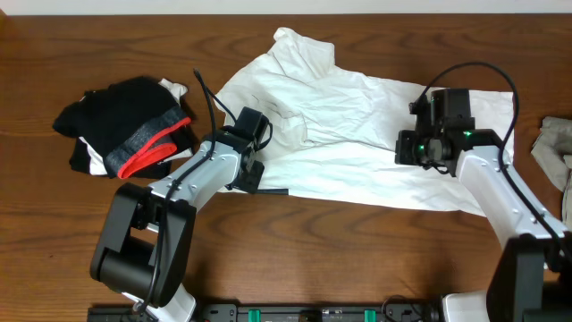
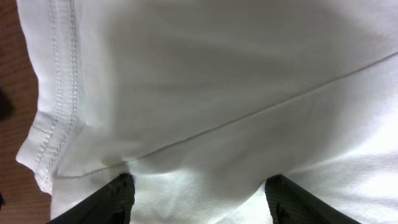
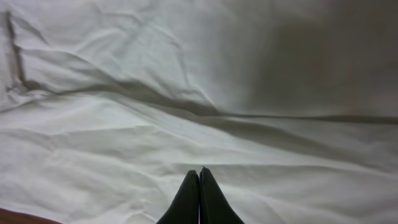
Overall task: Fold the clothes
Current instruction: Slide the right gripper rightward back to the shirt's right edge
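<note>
The white T-shirt [image 1: 357, 134] is being shown lying across the middle of the brown surface [image 1: 89, 45]. It is bumpy and not flat, and one part is bunched up at the far side. No neat fold is being seen yet. So the job is being judged as near its start, with a first fold being set up.

The left pincer [image 2: 202, 205] is being held wide open at the left side of the shirt, close by a stitched hem [image 2: 59, 93]. Cloth is being seen beyond its two fingers [image 2: 121, 199], but nothing is being pinched. The right pincer [image 3: 200, 186] is being held tight shut, low over the wrinkles on the right part of the shirt. Nothing is being gripped between its tips, as far as can be told.

A pile of black clothes with a grey-and-red band [image 1: 134, 139] is being left on the left of the surface, near the shirt. A small grey cloth [image 1: 556, 148] is being left at the right edge.

For the next move, the right pincer is probably being called on to open, and then cloth at each side is to be gripped. The two sides are best lifted together and laid over evenly, or the shirt may be bunched up more.
</note>
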